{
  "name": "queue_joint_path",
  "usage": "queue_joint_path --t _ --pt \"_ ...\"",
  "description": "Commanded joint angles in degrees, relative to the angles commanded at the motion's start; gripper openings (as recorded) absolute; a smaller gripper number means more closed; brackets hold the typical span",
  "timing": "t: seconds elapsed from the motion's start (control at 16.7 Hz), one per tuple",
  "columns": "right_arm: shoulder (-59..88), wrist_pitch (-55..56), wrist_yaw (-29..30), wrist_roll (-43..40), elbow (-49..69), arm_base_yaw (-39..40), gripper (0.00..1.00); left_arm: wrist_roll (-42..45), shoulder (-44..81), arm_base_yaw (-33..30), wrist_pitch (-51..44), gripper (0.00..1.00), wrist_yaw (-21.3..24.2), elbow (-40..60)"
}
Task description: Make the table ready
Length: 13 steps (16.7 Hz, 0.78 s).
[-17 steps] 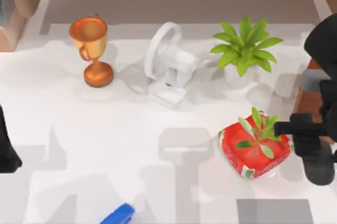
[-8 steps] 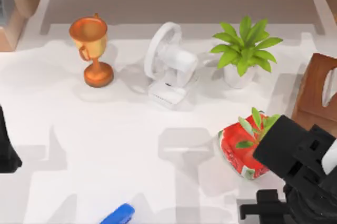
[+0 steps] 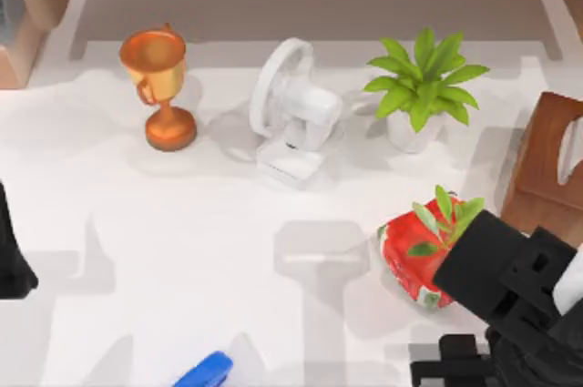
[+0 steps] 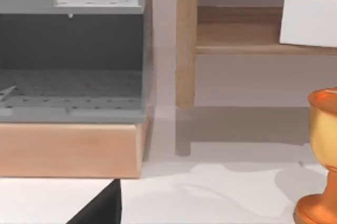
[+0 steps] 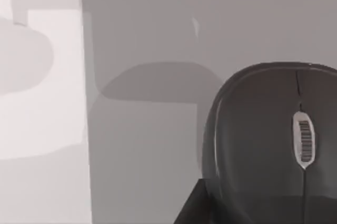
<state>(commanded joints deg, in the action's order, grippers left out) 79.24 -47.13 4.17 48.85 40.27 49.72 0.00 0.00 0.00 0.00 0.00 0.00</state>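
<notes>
1. Our right gripper (image 3: 455, 361) hangs low at the table's (image 3: 182, 250) front right; we cannot tell how its fingers stand.
2. A dark mouse (image 5: 274, 139) lies on a grey mat right under it.
3. The red pot (image 3: 410, 255) sits just behind our arm.
4. Our left arm (image 3: 11, 250) is parked at the left edge.

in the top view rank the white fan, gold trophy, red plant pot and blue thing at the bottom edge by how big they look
1. white fan
2. red plant pot, partly hidden by the right arm, so unsure against the fan
3. gold trophy
4. blue thing, cut off by the picture's edge
</notes>
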Motion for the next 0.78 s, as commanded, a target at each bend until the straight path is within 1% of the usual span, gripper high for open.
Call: queue_joint_path --t 0.78 --pt "-2.34 1.10 0.08 -0.29 1.25 0.19 0.00 0.00 0.00 0.00 0.00 1.00 0.00 0.00"
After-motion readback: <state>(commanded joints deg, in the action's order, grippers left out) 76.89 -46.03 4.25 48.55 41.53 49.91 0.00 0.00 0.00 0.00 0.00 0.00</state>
